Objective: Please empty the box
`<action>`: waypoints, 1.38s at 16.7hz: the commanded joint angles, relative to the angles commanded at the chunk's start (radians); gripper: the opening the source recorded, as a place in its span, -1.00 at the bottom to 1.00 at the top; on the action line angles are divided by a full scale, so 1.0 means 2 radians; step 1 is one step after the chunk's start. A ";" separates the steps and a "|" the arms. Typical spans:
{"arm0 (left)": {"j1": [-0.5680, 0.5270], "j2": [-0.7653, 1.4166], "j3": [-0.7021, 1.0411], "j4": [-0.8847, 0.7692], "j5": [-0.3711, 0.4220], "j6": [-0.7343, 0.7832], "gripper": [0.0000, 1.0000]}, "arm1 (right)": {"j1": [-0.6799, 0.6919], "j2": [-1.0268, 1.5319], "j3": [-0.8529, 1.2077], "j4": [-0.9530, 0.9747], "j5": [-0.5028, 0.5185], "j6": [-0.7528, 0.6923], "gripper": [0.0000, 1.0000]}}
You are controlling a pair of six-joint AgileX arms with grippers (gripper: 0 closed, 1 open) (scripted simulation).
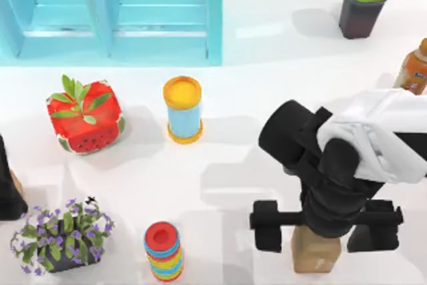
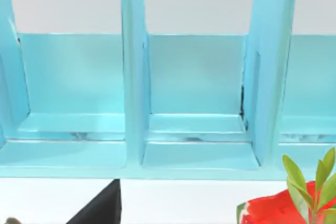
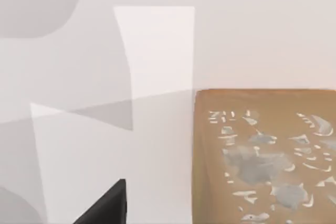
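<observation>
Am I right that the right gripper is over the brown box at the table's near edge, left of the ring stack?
Not quite. In the top view the right gripper is over the brown box, but the box sits right of the ring stack, not left.

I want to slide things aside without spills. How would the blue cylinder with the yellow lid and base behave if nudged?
The blue cylinder with yellow lid and base stands upright and is taller than it is wide, so a high push would probably tip it. Once down, its round body would likely roll. A low push near the base seems safer.
</observation>
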 joint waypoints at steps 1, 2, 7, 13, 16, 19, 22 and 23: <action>0.000 0.000 0.000 0.000 0.000 0.000 1.00 | 0.000 -0.002 0.005 -0.007 0.000 0.000 1.00; 0.000 0.000 0.000 0.000 0.000 0.000 1.00 | 0.001 -0.005 0.014 -0.019 0.000 0.000 1.00; 0.000 0.000 0.000 0.000 0.000 0.000 1.00 | 0.001 -0.036 0.079 -0.120 0.000 -0.001 1.00; 0.000 0.000 0.000 0.000 0.000 0.000 1.00 | -0.001 -0.052 0.107 -0.159 0.000 -0.002 1.00; 0.000 0.000 0.000 0.000 0.000 0.000 1.00 | -0.007 -0.046 0.110 -0.160 0.000 -0.009 1.00; 0.000 0.000 0.000 0.000 0.000 0.000 1.00 | -0.053 -0.024 0.143 -0.176 0.000 -0.055 1.00; 0.000 0.000 0.000 0.000 0.000 0.000 1.00 | -0.143 0.010 0.195 -0.202 -0.001 -0.141 1.00; 0.000 0.000 0.000 0.000 0.000 0.000 1.00 | -0.180 0.022 0.215 -0.211 -0.001 -0.178 1.00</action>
